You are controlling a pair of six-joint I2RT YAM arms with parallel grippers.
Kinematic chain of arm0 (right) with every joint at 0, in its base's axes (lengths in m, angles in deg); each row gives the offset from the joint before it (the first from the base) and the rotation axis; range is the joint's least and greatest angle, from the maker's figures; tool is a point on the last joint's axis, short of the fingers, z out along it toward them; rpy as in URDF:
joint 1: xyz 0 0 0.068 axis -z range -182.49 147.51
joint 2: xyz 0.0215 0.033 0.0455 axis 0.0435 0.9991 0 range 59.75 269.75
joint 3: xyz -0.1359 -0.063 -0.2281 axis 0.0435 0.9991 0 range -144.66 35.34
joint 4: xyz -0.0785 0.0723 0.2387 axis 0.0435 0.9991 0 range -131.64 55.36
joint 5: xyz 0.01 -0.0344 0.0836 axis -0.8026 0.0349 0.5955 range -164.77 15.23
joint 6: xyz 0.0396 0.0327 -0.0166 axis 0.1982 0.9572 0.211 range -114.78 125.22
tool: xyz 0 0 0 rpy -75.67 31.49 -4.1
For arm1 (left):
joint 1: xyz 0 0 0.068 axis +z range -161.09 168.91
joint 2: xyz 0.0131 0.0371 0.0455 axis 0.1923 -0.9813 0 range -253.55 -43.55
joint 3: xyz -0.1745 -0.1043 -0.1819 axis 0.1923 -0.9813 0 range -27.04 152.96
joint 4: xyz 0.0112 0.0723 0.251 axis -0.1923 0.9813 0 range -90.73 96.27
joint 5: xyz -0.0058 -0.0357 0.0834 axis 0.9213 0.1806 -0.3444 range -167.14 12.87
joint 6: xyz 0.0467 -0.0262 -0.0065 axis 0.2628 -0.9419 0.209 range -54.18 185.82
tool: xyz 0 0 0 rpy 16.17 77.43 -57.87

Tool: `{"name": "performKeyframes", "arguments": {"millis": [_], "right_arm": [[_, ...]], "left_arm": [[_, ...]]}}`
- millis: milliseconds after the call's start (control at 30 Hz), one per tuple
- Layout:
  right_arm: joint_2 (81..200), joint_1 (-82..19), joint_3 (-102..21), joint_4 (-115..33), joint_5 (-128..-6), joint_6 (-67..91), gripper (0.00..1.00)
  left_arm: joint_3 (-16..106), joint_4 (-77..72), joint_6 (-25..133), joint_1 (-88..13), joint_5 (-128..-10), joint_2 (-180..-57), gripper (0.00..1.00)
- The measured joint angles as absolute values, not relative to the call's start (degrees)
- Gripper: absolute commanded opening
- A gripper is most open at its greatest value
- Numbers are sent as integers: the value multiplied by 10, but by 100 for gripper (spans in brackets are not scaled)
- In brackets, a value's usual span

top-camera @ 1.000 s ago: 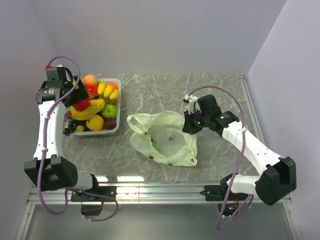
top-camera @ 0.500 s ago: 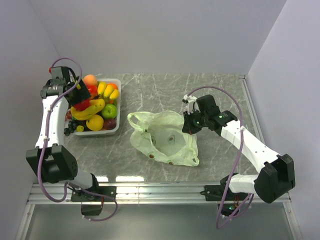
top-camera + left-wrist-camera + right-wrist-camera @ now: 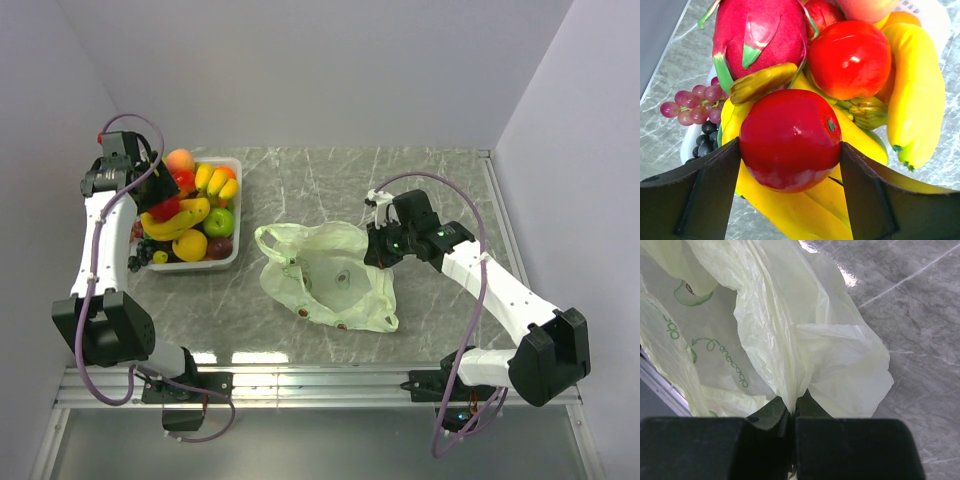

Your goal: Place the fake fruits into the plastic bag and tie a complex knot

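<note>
The fake fruits are heaped in a clear tray at the back left. My left gripper reaches into the heap, and its two dark fingers press both sides of a glossy red apple that rests on yellow bananas. Around the apple lie a pink dragonfruit, a second red fruit and purple grapes. The pale-green plastic bag lies open at mid-table. My right gripper is shut on its right edge, pinching a fold of film. No knot is in view.
A peach, a green apple and an orange fruit fill the tray, and dark grapes hang over its near left corner. White walls close in the table at the left, back and right.
My left gripper shifted slightly over the tray, then its jaws closed from wide open onto the red apple. The right arm and the bag have stayed still.
</note>
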State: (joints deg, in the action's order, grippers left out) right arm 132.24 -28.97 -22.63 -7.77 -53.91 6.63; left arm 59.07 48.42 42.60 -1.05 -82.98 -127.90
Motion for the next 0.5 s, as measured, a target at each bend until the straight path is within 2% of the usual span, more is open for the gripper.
{"name": "performKeyframes", "arguments": {"millis": [167,300,367,500], "right_arm": [[1322,-290,-226,-78,-539,67,0],[1322,-290,-226,-78,-539,67,0],[1323,-290,-226,-78,-538,67,0],[1323,-290,-226,-78,-537,67,0]], "left_arm": [[606,484,430,-11,-825,-1254,45],[642,482,444,-11,-813,-1227,42],[664,479,457,-18,-799,-1215,36],[699,457,500,-101,-769,-1195,29]]}}
